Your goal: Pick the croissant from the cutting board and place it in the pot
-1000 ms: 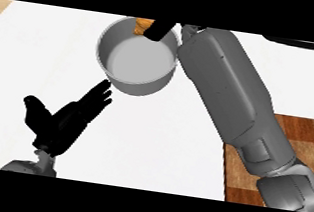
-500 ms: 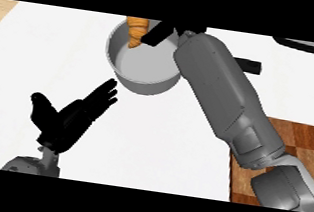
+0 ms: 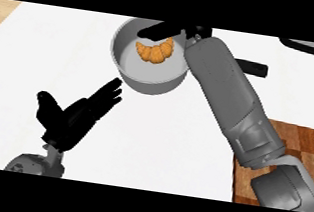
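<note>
1. Furthest left I see my left hand, low on the white counter. Its fingers are straight and fanned, pointing up toward the pot, and it holds nothing. I read it as parked out of the way, since this job only needs one arm.

2. Next comes the pot, one grey round pot standing upright near the far edge of the counter. Its mouth is open to the view, which is why I can see straight down to the bottom.

3. Inside it lies the croissant, a single one, resting toward the far side of the pot's floor. By my judgement the placing is as good as done.

4. My right hand hangs over the pot's far rim, at the end of the long grey forearm that reaches across from the lower right. The dark fingers look relaxed and apart, clear of the pastry; I see nothing pinched between them. I would say it sits there because the drop point is directly below.

5. At the right edge is the cutting board, one brown wooden board, partly hidden by my forearm. No croissant shows on it.

6. Count: two hands, one pot, one croissant, one board.
</note>
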Controlling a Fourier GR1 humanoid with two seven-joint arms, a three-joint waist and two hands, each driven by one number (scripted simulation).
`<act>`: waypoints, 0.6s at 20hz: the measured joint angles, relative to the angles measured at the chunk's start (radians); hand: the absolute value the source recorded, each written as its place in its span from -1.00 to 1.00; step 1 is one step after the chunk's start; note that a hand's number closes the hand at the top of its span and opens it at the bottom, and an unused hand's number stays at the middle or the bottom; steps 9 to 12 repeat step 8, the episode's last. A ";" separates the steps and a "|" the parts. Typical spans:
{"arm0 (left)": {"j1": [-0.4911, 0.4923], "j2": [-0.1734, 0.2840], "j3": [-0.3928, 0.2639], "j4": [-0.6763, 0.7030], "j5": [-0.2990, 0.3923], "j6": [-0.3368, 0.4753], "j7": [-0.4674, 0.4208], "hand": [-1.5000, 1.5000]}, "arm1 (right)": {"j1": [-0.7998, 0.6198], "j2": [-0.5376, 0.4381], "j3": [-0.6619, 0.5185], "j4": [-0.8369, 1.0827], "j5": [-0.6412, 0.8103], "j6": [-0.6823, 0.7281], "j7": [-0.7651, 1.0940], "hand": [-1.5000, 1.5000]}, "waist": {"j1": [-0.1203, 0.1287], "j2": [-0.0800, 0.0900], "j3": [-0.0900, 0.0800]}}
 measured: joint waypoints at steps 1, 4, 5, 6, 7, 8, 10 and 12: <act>0.000 -0.003 0.000 0.005 -0.001 0.000 -0.005 0.00 | 0.004 0.000 -0.005 0.005 -0.021 -0.015 -0.028 -1.00 | -0.001 0.000 0.000; 0.001 -0.004 0.000 0.001 -0.003 0.003 -0.001 0.00 | -0.010 0.000 -0.008 0.035 -0.051 -0.074 -0.083 -1.00 | -0.008 -0.003 0.000; -0.003 -0.009 0.001 0.008 -0.006 0.007 -0.003 0.00 | -0.009 0.000 -0.010 0.049 -0.054 -0.092 -0.105 -1.00 | -0.012 -0.003 0.000; 0.001 -0.011 0.000 0.009 -0.010 0.009 -0.010 0.00 | -0.010 0.000 -0.013 0.064 -0.059 -0.112 -0.119 -1.00 | -0.016 -0.003 0.000; 0.001 -0.011 0.004 0.009 -0.010 0.012 -0.008 0.00 | -0.010 0.000 -0.014 0.073 -0.066 -0.130 -0.134 -1.00 | -0.020 -0.005 0.000; 0.002 -0.013 0.005 0.003 -0.011 0.017 -0.004 0.00 | -0.009 0.000 -0.019 0.085 -0.070 -0.144 -0.149 -1.00 | -0.026 -0.006 0.000; 0.002 -0.013 0.005 0.003 -0.011 0.017 -0.004 0.00 | -0.009 0.000 -0.019 0.085 -0.070 -0.144 -0.149 -1.00 | -0.026 -0.006 0.000; 0.002 -0.013 0.005 0.003 -0.011 0.017 -0.004 0.00 | -0.009 0.000 -0.019 0.085 -0.070 -0.144 -0.149 -1.00 | -0.026 -0.006 0.000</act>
